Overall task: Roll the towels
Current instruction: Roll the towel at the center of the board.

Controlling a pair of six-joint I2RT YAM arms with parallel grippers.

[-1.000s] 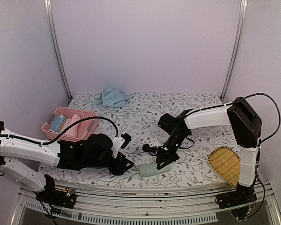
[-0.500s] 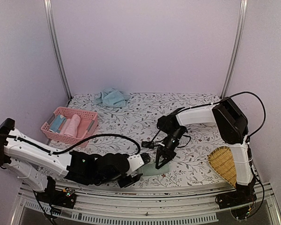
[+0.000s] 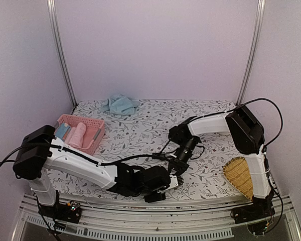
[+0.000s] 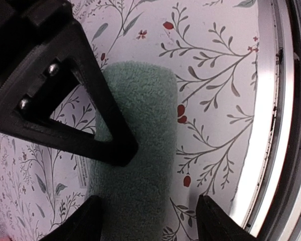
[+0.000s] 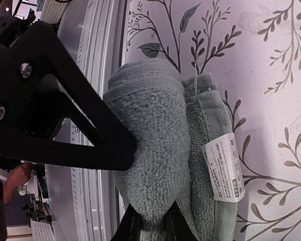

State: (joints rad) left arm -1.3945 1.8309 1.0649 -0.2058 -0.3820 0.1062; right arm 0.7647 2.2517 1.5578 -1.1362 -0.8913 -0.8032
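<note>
A rolled pale sage green towel lies near the table's front edge, its white label showing. My right gripper is shut on one end of the roll. My left gripper is open, and its fingertips straddle the roll from the front. The right gripper's black fingertips pinch the towel. In the top view both grippers meet at front centre, left and right, and they hide the green towel. A crumpled light blue towel lies at the back.
A pink lattice basket with rolled cloths stands at the left. A woven bamboo tray sits at the front right. The metal front rail runs just beside the green roll.
My left arm has swung right along the front edge to the green roll, and its jaws have opened wider. My right gripper has kept its hold and shifted slightly left.
</note>
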